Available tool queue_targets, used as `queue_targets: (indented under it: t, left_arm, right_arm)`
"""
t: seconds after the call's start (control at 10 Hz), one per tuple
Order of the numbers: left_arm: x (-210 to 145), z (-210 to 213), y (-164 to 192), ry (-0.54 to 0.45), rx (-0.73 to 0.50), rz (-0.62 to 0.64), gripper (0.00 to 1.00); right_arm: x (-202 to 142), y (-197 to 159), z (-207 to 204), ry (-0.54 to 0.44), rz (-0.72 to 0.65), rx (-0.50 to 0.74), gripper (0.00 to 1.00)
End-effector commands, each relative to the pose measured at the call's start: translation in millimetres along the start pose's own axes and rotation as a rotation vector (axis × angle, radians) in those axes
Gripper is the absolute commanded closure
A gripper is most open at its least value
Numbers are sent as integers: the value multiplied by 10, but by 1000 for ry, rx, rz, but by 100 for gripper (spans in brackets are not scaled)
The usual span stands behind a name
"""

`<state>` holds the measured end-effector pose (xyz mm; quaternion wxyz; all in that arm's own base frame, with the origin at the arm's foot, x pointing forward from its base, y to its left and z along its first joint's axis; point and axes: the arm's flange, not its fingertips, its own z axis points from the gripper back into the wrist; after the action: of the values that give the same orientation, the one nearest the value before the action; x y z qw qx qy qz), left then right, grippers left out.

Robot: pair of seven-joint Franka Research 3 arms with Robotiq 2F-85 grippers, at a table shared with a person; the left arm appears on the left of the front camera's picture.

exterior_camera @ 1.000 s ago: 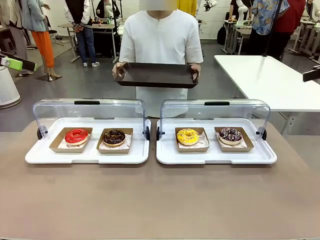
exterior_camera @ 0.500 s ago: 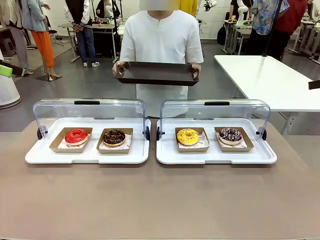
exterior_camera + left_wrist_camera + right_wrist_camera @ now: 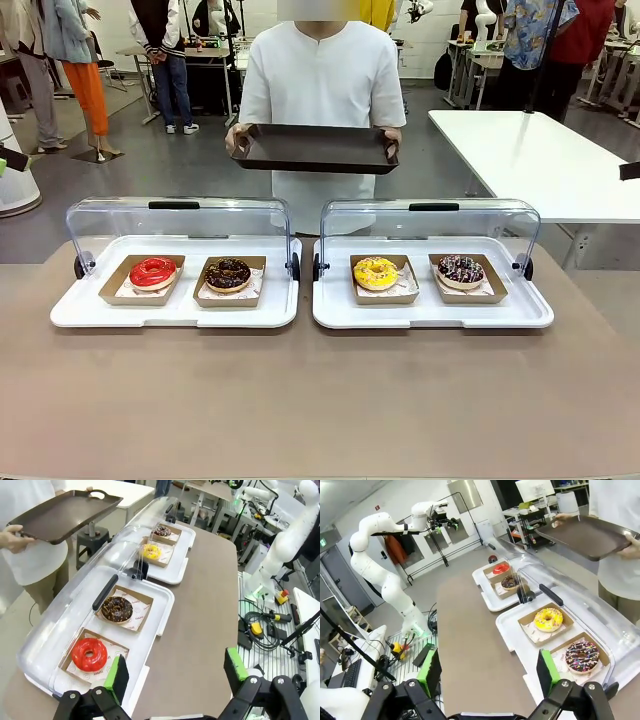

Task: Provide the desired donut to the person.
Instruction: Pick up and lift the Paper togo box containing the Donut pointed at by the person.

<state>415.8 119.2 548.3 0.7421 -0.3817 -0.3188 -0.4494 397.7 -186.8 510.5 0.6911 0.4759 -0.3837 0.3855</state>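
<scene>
Brown tray (image 3: 314,148), held by the person (image 3: 322,75) across the counter (image 3: 320,400). In the front view 2 white cases stand lids raised: the left case (image 3: 175,315) holds a red donut (image 3: 152,271) and a chocolate donut (image 3: 228,273), the right case (image 3: 432,318) a yellow donut (image 3: 376,272) and a sprinkled donut (image 3: 460,268). Left wrist view: the left tool (image 3: 176,672) hangs spread wide and empty over the counter beside the red donut. Right wrist view: the right tool (image 3: 487,672) hangs spread, empty, near the sprinkled donut.

Two lidded trays (image 3: 175,318) on brown table (image 3: 320,400)
</scene>
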Motion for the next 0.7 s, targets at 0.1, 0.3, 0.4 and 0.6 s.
queue_targets:
  t: [0.1,0.3,0.4,0.6]
  left_arm:
    - [-86,-3,-108,46,40,-8,0]
    - [-41,30,-36,9,12,3,0]
    - [-41,30,-36,9,12,3,0]
    - [-41,30,-36,9,12,3,0]
  right_arm:
    - [-8,40,-71,-7,-25,3,0]
    - [-6,-2,-16,0,-3,3,0]
    - [-6,-2,-16,0,-3,3,0]
    - [-6,-2,-16,0,-3,3,0]
